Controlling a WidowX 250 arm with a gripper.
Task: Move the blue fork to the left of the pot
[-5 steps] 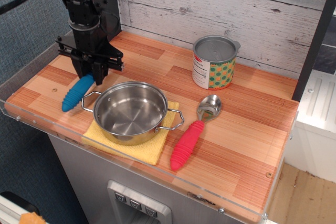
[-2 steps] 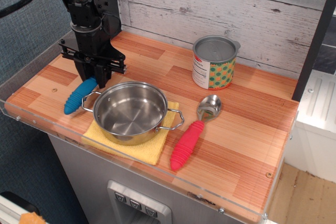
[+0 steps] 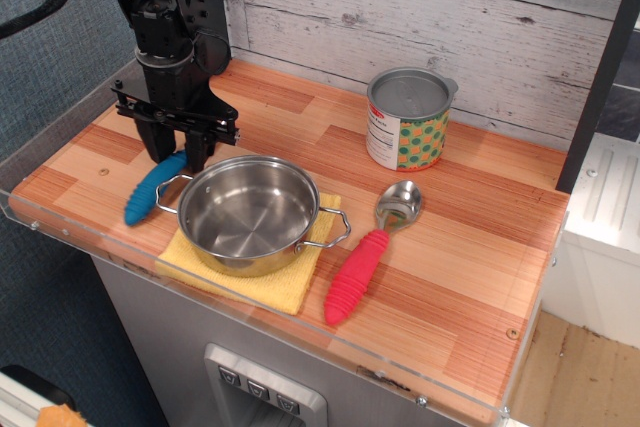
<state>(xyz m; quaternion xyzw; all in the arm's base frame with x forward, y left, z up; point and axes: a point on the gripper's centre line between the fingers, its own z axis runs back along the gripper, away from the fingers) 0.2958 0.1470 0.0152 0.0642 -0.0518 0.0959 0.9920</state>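
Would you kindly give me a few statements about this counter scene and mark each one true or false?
1. The fork lies on the counter left of the pot. True.
2. The pot sits on a yellow cloth. True.
3. The pot holds the red spoon. False: the pot is empty, and the spoon lies on the counter to its right.
4. The gripper is over the tin can. False: it is above the fork's far end, left of the pot, while the can stands apart near the back wall.
5. The can lies on its side. False: it stands upright.
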